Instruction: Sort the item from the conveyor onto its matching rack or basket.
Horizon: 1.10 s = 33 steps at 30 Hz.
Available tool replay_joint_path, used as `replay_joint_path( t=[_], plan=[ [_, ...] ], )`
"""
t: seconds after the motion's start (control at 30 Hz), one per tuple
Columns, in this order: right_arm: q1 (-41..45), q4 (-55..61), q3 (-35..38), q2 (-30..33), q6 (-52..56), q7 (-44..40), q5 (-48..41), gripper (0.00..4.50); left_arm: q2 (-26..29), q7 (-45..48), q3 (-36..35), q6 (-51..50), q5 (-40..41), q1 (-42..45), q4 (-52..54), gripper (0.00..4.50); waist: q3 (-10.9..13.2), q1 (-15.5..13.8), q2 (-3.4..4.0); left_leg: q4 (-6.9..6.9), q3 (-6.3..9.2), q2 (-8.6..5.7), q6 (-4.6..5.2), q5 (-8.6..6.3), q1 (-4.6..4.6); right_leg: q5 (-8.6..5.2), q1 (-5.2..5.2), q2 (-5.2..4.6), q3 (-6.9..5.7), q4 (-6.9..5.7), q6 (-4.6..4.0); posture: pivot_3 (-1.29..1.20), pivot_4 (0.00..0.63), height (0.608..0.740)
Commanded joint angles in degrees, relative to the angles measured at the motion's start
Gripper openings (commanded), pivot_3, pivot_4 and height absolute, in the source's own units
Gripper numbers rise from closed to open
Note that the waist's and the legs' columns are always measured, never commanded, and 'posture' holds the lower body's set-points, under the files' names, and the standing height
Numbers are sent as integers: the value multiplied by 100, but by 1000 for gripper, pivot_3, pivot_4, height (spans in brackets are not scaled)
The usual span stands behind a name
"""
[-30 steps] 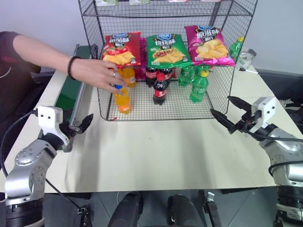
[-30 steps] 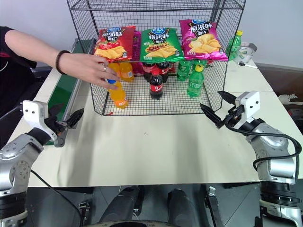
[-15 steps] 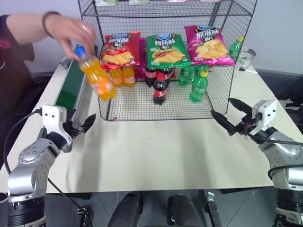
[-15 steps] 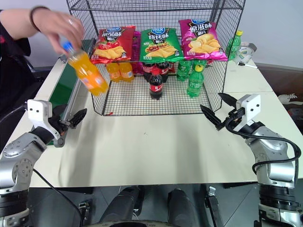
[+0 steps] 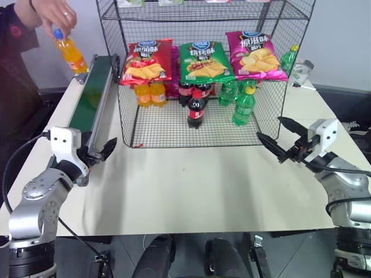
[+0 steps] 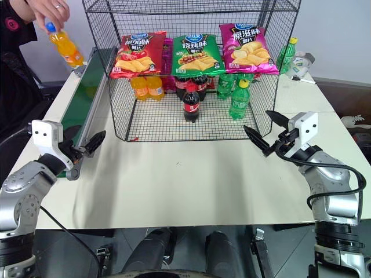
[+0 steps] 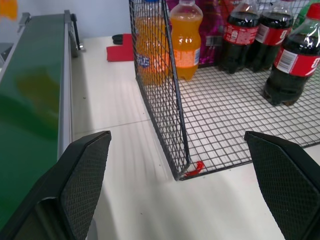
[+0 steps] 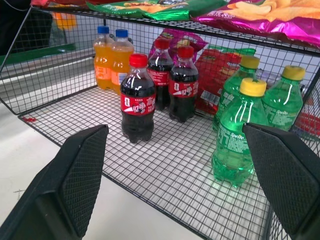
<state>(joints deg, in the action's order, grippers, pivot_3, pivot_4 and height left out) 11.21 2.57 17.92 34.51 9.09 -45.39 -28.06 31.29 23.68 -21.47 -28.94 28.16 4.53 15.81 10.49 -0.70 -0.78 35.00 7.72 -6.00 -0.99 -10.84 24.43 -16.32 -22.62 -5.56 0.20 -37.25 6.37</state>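
At upper left of the frame, a person's hand (image 5: pixel 51 10) is holding the orange soda bottle (image 5: pixel 69 51) over the conveyor (image 5: pixel 91 86); it is risking tipping on landing. Lower left gripper (image 5: pixel 99 152) and right gripper (image 5: pixel 278 141) are waiting, fingers spread, empty, before the wire rack (image 5: pixel 203 124).

On the cream counter (image 5: pixel 191 185) we saw a white object (image 5: pixel 301 72) beside a green bottle (image 5: pixel 289 59), and a flat red thing (image 7: pixel 120 51) lay further back.
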Motion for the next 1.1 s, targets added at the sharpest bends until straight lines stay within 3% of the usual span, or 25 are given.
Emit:
replay_joint_path(
  t=[0.03,0.53,1.1],
  plan=[
    [117,48,18,-15,-134,-27,-15,4500,49,-158,-240,75,-85,25,49,4473,0,0,0,0,0,0,0,0,0,0,0,0,0,0,0,0,150,740],
    [258,121,-200,-92,-114,-33,52,4500,-98,-998,-770,505,-451,241,-563,4473,0,-2,0,1,0,0,0,0,0,1,0,1,-1,0,2,0,150,740],
    [148,555,-475,-256,32,143,18,4500,-105,-1489,-814,681,-796,456,-989,4473,0,-1,0,1,0,-1,0,0,0,8,-2,1,-1,-1,16,0,150,740]
  ],
)
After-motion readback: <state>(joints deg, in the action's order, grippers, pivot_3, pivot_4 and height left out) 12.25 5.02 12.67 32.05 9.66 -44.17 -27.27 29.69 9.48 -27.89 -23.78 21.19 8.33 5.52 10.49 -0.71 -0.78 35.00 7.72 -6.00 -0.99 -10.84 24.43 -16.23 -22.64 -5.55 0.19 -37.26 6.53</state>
